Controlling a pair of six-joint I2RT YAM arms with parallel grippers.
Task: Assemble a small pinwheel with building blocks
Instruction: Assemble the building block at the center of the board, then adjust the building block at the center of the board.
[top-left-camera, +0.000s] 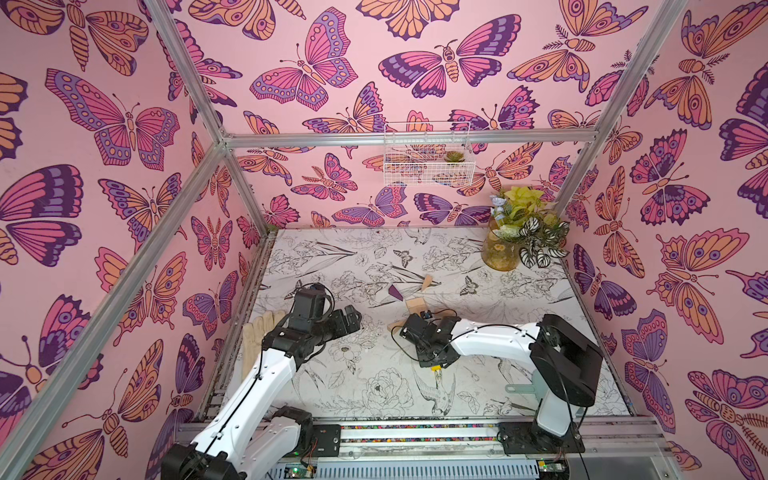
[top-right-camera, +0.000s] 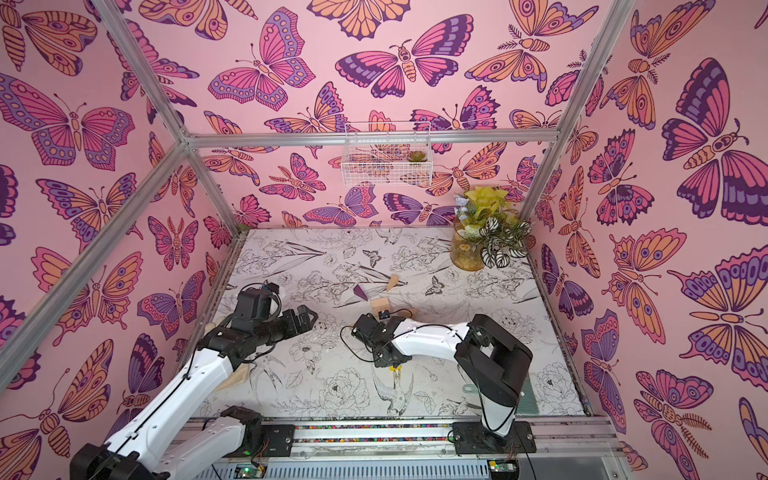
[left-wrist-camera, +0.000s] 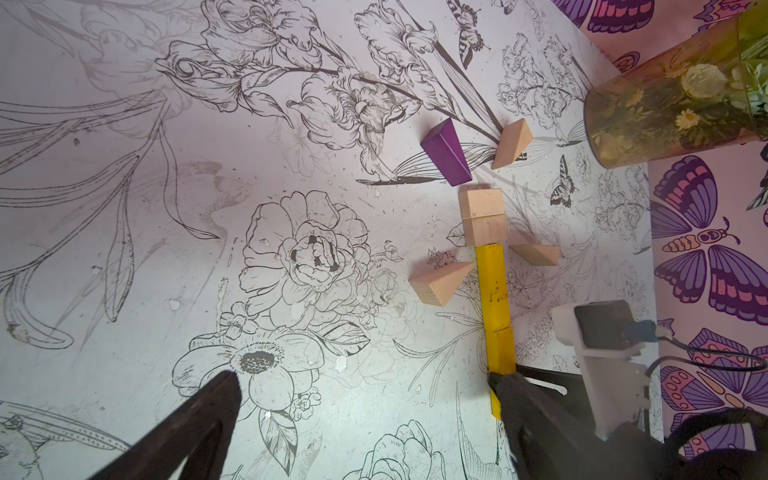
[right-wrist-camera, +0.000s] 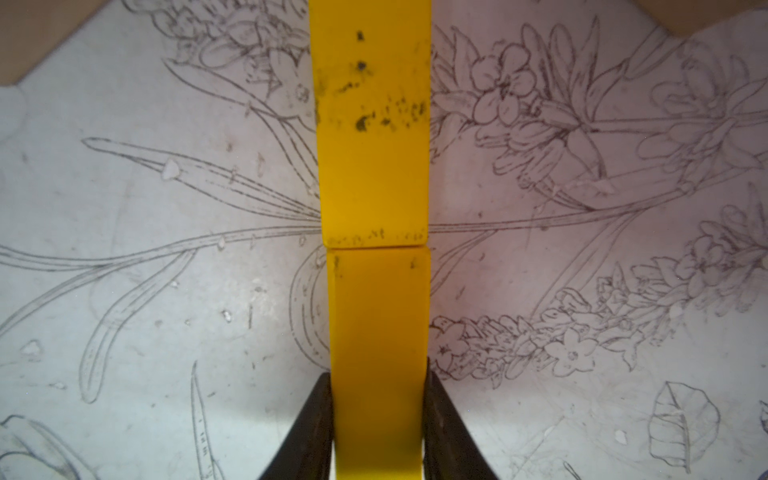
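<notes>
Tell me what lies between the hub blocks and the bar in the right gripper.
Another yellow bar, end to end with the held bar and reaching the hub blocks; the left wrist view shows it.

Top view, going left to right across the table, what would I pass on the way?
beige knitted glove → open left tool → dark purple wooden wedge → tan wooden wedge → amber glass vase of plants

a robot lab cell: aluminium frame (top-left-camera: 311, 141), butterfly-print walls (top-left-camera: 291, 62), rail-mounted arms (top-left-camera: 490, 338).
</notes>
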